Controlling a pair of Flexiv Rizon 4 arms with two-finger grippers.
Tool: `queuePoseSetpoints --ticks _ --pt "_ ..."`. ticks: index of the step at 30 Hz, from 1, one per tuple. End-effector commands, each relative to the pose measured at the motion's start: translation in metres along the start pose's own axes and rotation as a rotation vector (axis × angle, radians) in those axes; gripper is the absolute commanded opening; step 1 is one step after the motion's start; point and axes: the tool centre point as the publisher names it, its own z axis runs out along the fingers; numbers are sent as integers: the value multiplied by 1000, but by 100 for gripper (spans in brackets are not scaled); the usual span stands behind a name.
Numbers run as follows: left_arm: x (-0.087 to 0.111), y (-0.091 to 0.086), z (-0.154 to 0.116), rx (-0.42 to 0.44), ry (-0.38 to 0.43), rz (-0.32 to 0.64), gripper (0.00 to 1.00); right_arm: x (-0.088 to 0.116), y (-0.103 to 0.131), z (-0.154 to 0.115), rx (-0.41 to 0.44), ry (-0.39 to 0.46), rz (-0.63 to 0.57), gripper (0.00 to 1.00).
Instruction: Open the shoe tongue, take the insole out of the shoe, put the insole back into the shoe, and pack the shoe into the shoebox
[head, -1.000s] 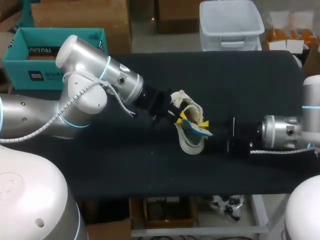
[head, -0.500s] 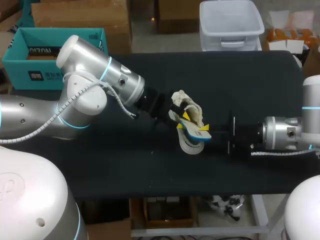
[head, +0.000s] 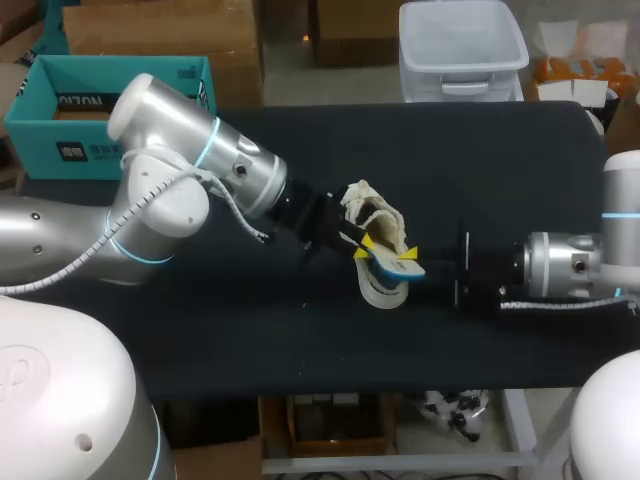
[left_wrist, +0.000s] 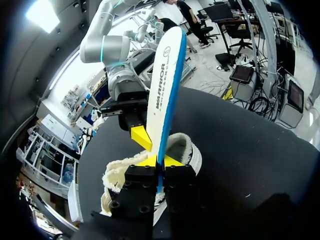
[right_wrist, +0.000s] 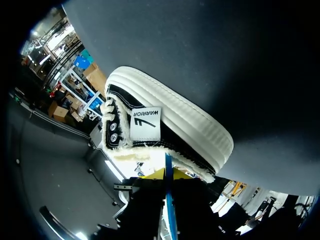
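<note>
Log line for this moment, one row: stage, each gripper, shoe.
stage: insole at shoe opening | left gripper: shut on insole | right gripper: shut on insole | shoe: on table

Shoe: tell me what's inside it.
Only fleece lining shows inside the shoe. The insole stands over the opening, in the left gripper. The gripper's body hides the shoe's floor and whether the insole's end reaches in.
</note>
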Motion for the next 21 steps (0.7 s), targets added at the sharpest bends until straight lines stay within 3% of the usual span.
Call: queuePoseSetpoints --ticks 1,10,19,20,21 --pt "-6 7 10 -22 10 -7 0 4 11 5 16 -4 1 0" --pt "-16 20 14 -45 9 -40 0 10 28 12 31 -23 24 0" --pt "-9 20 8 -27 19 -22 0 9 17 12 10 -29 18 0" --pt "-8 20 7 -27 19 -21 0 8 13 11 4 -25 14 15" --pt "-7 20 7 -26 19 -20 0 8 9 10 -6 -22 12 44"
